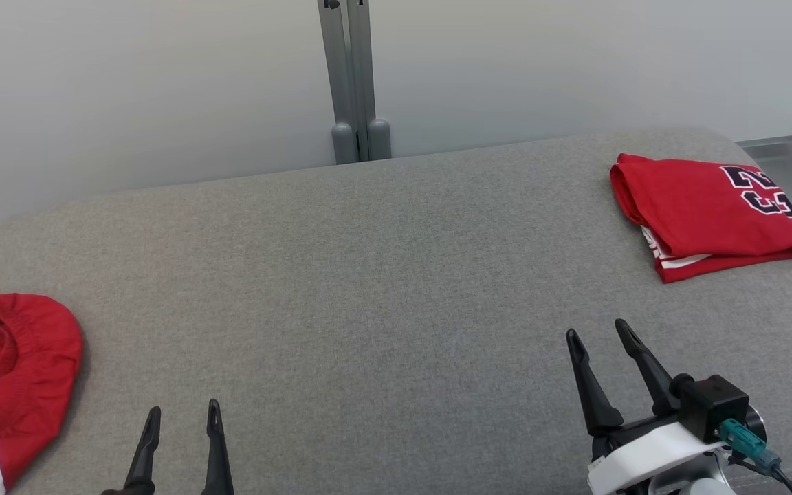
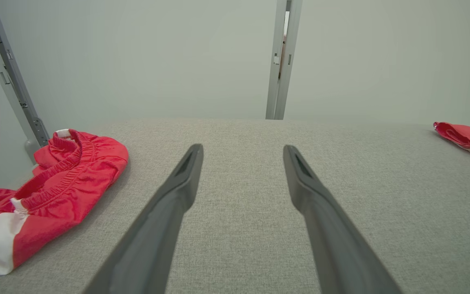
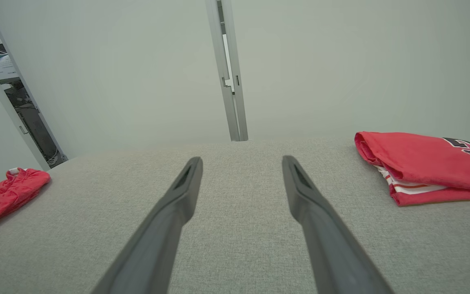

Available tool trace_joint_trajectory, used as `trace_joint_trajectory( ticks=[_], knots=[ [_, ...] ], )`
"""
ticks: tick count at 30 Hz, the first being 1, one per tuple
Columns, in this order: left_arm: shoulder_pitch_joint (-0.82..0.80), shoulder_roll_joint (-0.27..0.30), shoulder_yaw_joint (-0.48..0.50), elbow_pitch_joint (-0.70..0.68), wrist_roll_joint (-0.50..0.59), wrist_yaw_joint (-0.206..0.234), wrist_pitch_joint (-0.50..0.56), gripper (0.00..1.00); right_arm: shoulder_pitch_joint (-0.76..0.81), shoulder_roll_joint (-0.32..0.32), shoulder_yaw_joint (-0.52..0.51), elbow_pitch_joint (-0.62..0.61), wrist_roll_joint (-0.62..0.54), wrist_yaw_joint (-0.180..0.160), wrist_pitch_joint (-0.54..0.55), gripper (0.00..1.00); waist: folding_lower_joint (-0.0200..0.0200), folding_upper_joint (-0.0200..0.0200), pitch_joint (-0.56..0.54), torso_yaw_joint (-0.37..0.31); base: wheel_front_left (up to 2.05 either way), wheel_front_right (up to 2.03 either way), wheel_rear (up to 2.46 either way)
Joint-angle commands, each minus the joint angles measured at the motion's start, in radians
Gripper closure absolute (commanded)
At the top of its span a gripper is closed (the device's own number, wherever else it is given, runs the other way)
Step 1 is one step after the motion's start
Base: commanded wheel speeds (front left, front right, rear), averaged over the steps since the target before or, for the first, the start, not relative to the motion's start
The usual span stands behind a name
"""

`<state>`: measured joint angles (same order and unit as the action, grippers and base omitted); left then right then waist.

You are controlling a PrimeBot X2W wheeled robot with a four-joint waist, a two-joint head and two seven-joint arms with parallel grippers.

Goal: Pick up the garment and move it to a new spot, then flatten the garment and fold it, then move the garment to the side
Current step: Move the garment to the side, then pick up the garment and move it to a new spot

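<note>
A crumpled red garment (image 1: 14,385) with white trim and an elastic waistband lies at the table's left edge; the left wrist view has it (image 2: 51,192) at the left, and the right wrist view has it (image 3: 8,194) far left. My left gripper (image 1: 183,416) stands open low in the head view, to the right of that garment and apart from it, nothing between its fingers. My right gripper (image 1: 599,337) stands open at the lower right, empty, over bare table. In each wrist view, the gripper (image 2: 243,149) (image 3: 241,161) shows spread fingers over grey cloth.
A folded red jersey (image 1: 709,213) with dark numerals lies at the far right of the grey padded table (image 1: 382,289); the jersey (image 3: 426,167) is also right of my right fingers. A grey post (image 1: 353,79) and pale wall stand behind the table.
</note>
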<state>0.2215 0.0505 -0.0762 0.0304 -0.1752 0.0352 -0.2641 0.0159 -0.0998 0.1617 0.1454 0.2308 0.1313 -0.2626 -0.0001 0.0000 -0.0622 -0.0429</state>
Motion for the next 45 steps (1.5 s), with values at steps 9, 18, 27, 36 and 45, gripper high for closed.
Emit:
trace_joint_trajectory(
  ticks=[9, 18, 27, 36, 45],
  knots=[
    [0.006, 0.0, 0.007, 0.005, 0.01, -0.004, 0.0, 0.0, 0.018, 0.005, -0.001, 0.009, -0.009, -0.001, -0.003, 0.0, 0.0001, 0.0, -0.003, 0.0, 0.0, 0.0, 0.0],
    [0.006, 0.0, 0.002, 0.0, 0.015, -0.005, 0.0, 0.0, 0.02, 0.001, 0.0, 0.021, -0.007, -0.001, -0.003, 0.0, 0.0001, 0.0, -0.002, 0.002, 0.0, 0.0, 0.0],
    [-0.002, 0.001, -0.003, 0.004, 0.026, -0.008, 0.0, 0.0, 0.025, -0.003, 0.001, 0.027, 0.0, -0.001, -0.003, 0.0, 0.0001, 0.0, 0.002, 0.012, 0.0, 0.0, 0.0],
    [-0.017, 0.001, -0.005, -0.006, 0.036, -0.009, 0.0, 0.0, 0.025, -0.006, 0.008, 0.033, -0.006, -0.001, -0.003, 0.0, 0.0001, 0.0, 0.018, 0.063, 0.0, 0.0, 0.0],
    [-0.026, 0.001, -0.001, -0.028, 0.042, 0.004, 0.0, 0.0, 0.029, 0.0, 0.021, 0.036, -0.008, -0.001, -0.003, 0.0, 0.0001, 0.0, 0.032, 0.185, 0.0, 0.0, 0.0]
  ],
)
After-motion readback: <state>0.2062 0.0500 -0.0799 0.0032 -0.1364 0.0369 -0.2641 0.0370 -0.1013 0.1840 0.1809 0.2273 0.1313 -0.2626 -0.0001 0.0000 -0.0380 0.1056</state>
